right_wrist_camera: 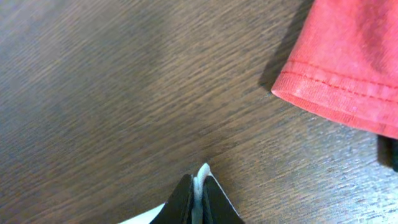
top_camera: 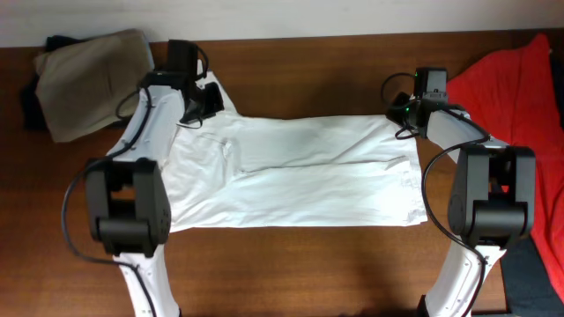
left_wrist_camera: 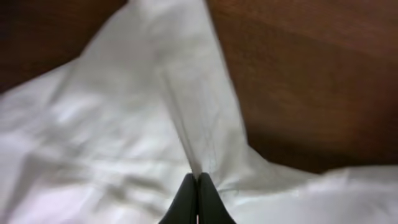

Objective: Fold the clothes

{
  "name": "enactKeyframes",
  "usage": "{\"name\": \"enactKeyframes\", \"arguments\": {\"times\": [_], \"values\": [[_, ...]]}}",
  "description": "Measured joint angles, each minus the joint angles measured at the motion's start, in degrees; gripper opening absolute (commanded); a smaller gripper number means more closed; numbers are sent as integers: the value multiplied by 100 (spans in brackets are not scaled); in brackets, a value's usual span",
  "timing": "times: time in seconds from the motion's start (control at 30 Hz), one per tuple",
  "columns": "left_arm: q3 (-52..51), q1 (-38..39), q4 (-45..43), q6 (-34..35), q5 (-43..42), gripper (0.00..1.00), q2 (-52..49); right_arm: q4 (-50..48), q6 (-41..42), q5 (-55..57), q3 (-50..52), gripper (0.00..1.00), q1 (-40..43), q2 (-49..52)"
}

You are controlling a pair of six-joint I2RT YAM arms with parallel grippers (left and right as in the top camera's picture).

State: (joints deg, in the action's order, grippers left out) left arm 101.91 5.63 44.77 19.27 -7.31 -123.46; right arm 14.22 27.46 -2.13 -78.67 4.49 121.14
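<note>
We see the left gripper (left_wrist_camera: 198, 182) and right gripper (right_wrist_camera: 200, 182) each pinched shut on the white shirt (top_camera: 300, 172) near the bench's (top_camera: 308, 264) far edge.

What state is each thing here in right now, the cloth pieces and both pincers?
white shirt, spread out on the table, pinched at two far corners.
left pincer, shut on the white shirt.
right pincer, shut on the white shirt's edge.
khaki garment, bunched at the far left corner, untouched.
red garment, heaped at the right edge, untouched.

A robotics lab, seemingly — two robot arms (top_camera: 128, 207) at a wooden table (top_camera: 300, 264).
</note>
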Motion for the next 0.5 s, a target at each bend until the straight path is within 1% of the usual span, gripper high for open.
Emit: {"name": "enactKeyframes", "arguments": {"times": [0.2,0.27,0.37,0.5], "values": [[17,0,997,-7,293,0,402,247,76,22,-4,8,0,0],[20,0,1434,-9,529,0,476,361,92,63,-9,7,0,0],[20,15,1928,26,890,0,623,474,111,83,-31,4,0,-11],[20,48,2621,232,1303,0,940,813,175,83,-31,4,-48,-114]]}}
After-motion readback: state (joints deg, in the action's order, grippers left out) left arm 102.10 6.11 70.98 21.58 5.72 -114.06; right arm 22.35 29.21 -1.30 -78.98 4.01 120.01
